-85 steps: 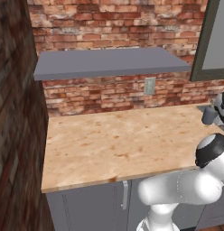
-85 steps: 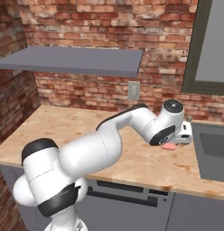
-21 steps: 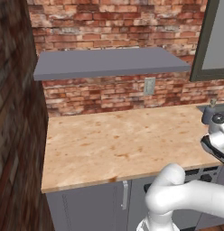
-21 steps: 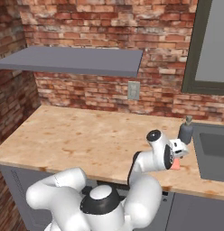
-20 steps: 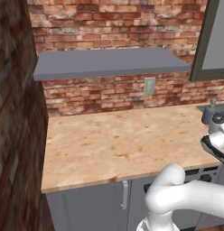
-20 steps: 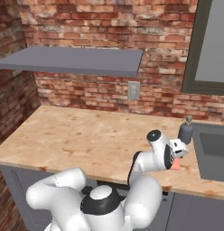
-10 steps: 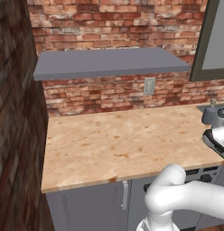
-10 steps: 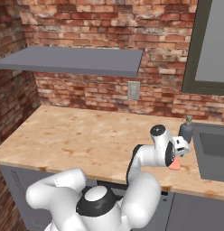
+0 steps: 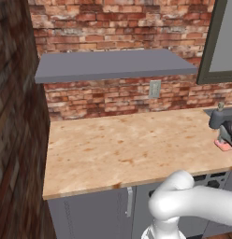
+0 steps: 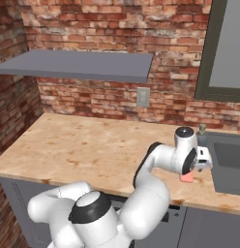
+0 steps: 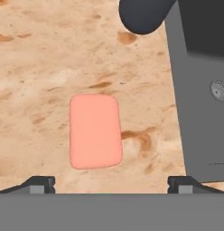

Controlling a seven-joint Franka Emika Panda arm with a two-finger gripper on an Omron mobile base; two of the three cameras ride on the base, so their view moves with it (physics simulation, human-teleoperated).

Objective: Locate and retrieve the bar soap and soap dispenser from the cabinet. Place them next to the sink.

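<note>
The salmon-pink bar soap (image 11: 95,131) lies flat on the wooden counter, just ahead of my gripper (image 11: 111,182). My fingers (image 11: 39,182) stand wide apart with nothing between them, so the gripper is open. The dark grey soap dispenser (image 11: 145,13) stands beyond the soap, at the sink's corner. From the base, the bar soap (image 10: 186,178) sits under my gripper (image 10: 202,161), with the dispenser's pump (image 10: 202,128) behind the hand. In the left base view the soap (image 9: 224,145) and dispenser (image 9: 220,116) are at the far right. The cabinet's grey shelf panel (image 9: 113,65) hangs bare above the counter.
The dark sink (image 10: 228,162) is sunk into the counter right of the soap, its edge (image 11: 177,90) close beside it. A wall outlet (image 10: 143,97) sits on the brick backsplash. A brick side wall (image 9: 15,116) bounds the counter's left end.
The arm brought the soap down beside the sink. In the last second the hand has drawn slightly back from it, and the soap stays put on the counter.
</note>
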